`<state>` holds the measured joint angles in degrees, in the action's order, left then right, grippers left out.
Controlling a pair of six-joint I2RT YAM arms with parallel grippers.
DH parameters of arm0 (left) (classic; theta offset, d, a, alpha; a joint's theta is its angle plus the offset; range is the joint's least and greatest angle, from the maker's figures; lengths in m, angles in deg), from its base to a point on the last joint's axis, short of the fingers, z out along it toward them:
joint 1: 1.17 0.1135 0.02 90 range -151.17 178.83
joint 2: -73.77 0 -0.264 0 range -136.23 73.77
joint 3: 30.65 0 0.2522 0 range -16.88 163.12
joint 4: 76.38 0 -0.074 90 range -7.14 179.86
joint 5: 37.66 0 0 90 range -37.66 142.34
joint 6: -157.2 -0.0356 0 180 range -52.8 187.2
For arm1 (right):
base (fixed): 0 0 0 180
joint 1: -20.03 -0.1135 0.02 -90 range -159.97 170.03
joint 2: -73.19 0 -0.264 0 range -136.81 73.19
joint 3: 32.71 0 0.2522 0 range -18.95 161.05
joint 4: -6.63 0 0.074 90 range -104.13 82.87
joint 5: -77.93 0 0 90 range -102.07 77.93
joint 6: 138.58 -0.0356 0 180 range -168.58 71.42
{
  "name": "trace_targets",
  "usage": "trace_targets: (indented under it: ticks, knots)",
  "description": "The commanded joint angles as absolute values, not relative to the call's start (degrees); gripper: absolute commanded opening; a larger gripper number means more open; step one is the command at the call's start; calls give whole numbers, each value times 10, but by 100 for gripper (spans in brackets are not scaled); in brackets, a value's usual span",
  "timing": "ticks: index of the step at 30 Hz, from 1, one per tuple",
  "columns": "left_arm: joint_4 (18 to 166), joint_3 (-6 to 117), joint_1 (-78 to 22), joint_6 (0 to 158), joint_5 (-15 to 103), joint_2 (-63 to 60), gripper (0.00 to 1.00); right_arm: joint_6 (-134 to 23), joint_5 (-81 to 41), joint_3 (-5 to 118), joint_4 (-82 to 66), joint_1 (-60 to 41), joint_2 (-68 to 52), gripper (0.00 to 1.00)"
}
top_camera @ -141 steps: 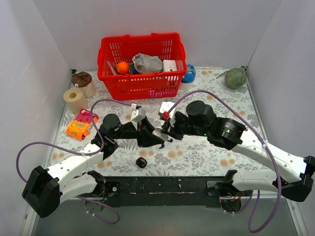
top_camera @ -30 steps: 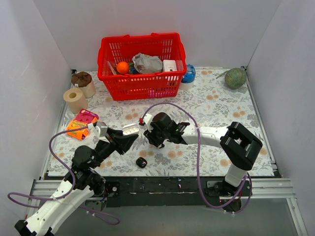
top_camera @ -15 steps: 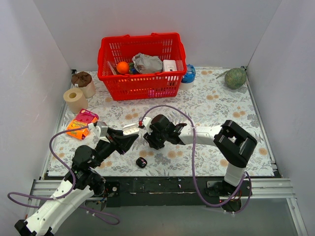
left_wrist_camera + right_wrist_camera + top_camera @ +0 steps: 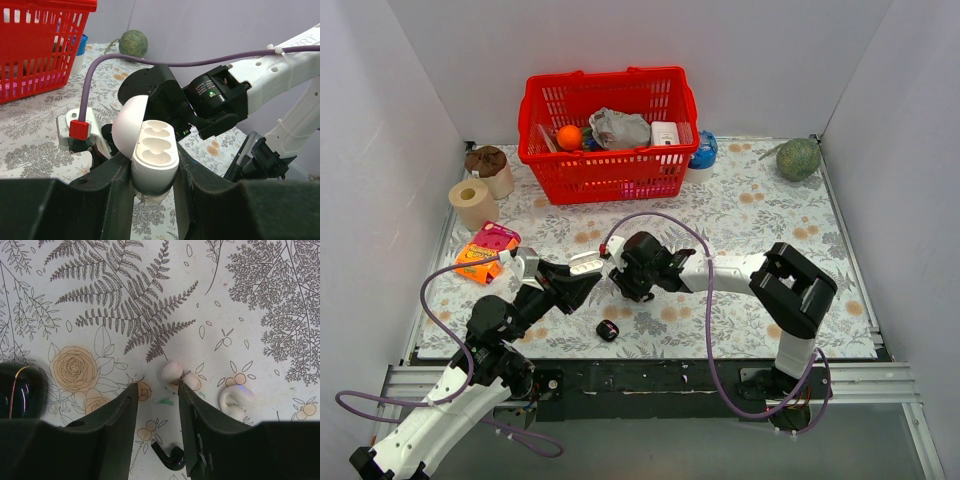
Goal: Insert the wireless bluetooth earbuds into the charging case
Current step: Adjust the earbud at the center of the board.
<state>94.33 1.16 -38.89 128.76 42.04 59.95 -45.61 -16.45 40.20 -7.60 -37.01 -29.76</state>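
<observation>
Left hand clamped on an open white case; black case lies on the worktop.
The right hand, fingers apart and empty, hovers over two white earbuds. That makes two cases, the black one near the front edge. Only one black earbud shows, under the right hand; its twin is unseen. Tiny, light, glossy, likely slippery: best pinched across the body, not the stem.
</observation>
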Motion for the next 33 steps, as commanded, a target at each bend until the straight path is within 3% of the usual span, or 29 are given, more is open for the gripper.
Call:
trace_targets:
  ticks: [1, 23, 33]
  knots:
    - [944, 30, -389, 1287, 416, 598, 0, -458, -131, 426, -86, -366, -315, 46]
    - [944, 31, -389, 1288, 416, 594, 0, -467, -80, 430, -80, -362, -316, 50]
    - [943, 31, -390, 1286, 414, 594, 0, -468, -82, 433, -82, -360, -318, 43]
